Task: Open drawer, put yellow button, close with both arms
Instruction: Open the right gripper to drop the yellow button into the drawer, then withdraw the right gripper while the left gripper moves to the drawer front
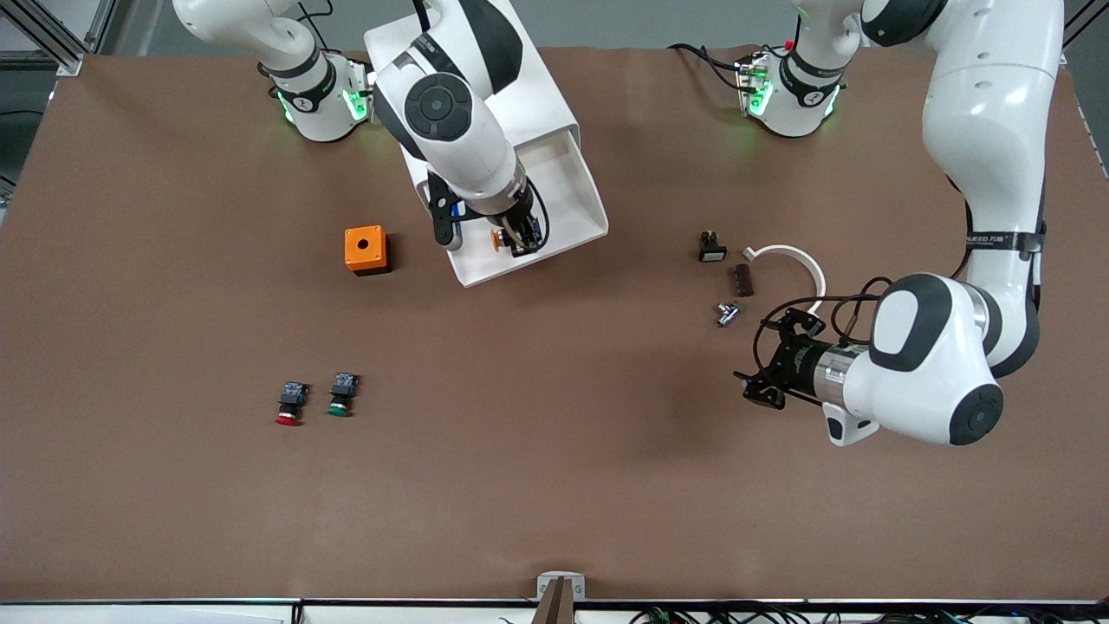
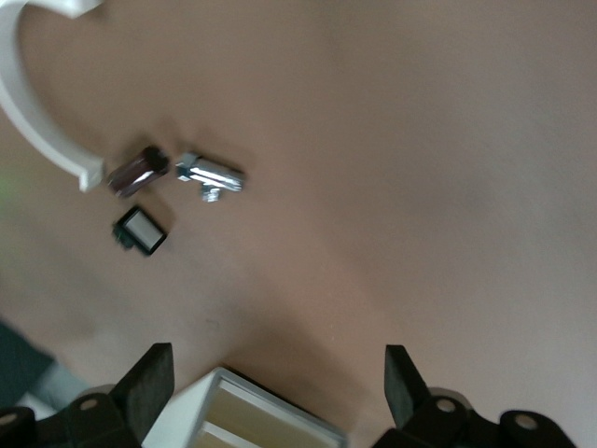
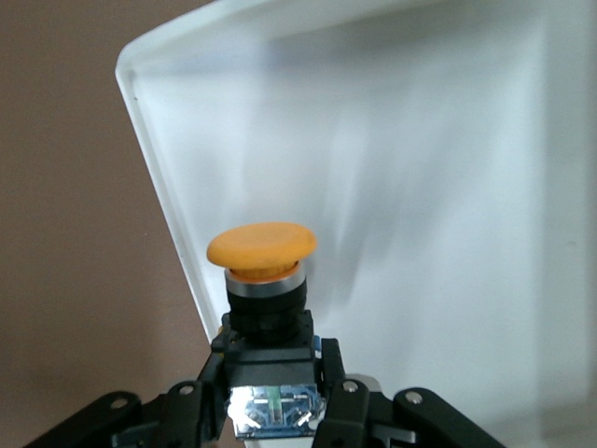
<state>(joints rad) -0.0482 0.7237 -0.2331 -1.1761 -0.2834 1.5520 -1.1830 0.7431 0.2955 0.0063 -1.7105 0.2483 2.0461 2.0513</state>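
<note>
**Supervisor:** Walk me through it, starting from the camera side.

**Operator:** Nearest the front camera I have the red-capped button (image 1: 289, 405) and the green-capped button (image 1: 341, 395) lying side by side toward the right arm's end of the table, both untouched. The left gripper (image 1: 766, 371) is moving over bare table (image 1: 554, 451) with its fingers spread wide and nothing between them. A little farther from the camera than that are a small metal part (image 1: 727, 313), a dark block (image 1: 744, 280), a black square piece (image 1: 711, 247) and a curved white clip (image 1: 795, 260). An orange box (image 1: 366, 250) sits near the cabinet.

**Supervisor:** And the yellow button?

**Operator:** The yellow button (image 3: 262, 271) is pinched in the right gripper (image 3: 272, 392), whose fingers press on its black body. Its long axis lies across the gripper, cap out to the side. It hangs over the pulled-out drawer (image 1: 572, 186), just inside the front rim, so the drop point lies directly below.

**Supervisor:** Anything in the tray already?

**Operator:** From the right wrist view the drawer floor I can see is bare white. I judge the next move is simply to release the button into the drawer. The right arm is already there; the left is well apart and must travel across to help push the drawer shut.
</note>
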